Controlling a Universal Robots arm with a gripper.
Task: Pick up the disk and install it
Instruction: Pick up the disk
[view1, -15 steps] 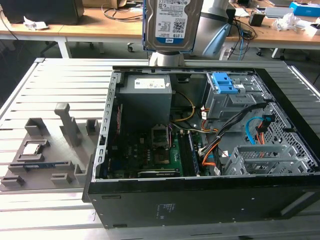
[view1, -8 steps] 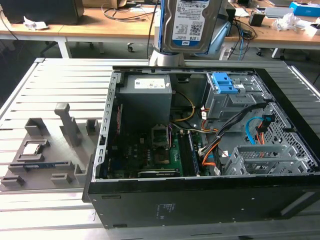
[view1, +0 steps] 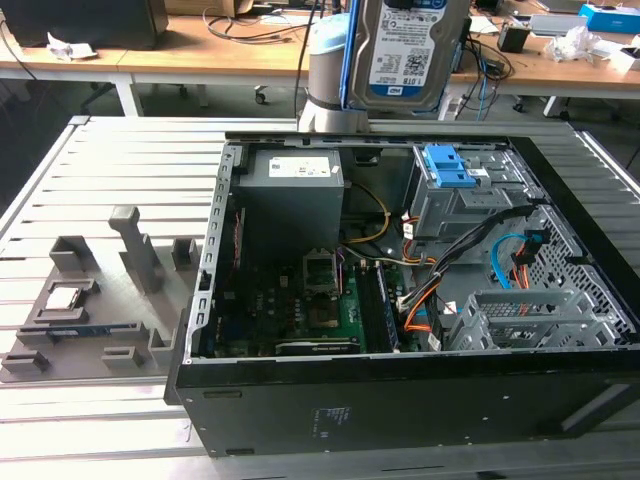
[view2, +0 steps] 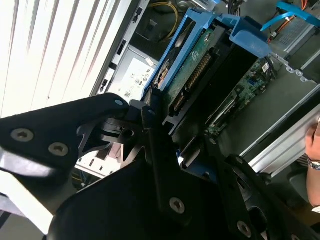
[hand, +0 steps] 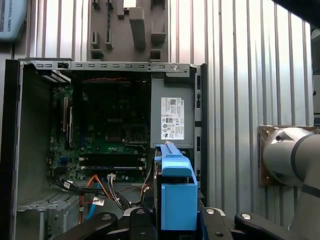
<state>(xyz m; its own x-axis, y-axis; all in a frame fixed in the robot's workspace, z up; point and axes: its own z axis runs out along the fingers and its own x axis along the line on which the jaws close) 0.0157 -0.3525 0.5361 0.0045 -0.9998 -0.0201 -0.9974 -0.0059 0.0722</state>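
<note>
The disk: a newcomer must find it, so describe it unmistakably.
In the exterior view, find the open computer case on the slatted table. Held in the air above its far edge is the disk: flat, silver, white-and-blue label, blue edge frame, unlike the grey box with a white sticker inside the case.

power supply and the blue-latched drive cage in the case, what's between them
In the exterior view, a yellow cable loops through the gap between the power supply and the drive cage.
</note>
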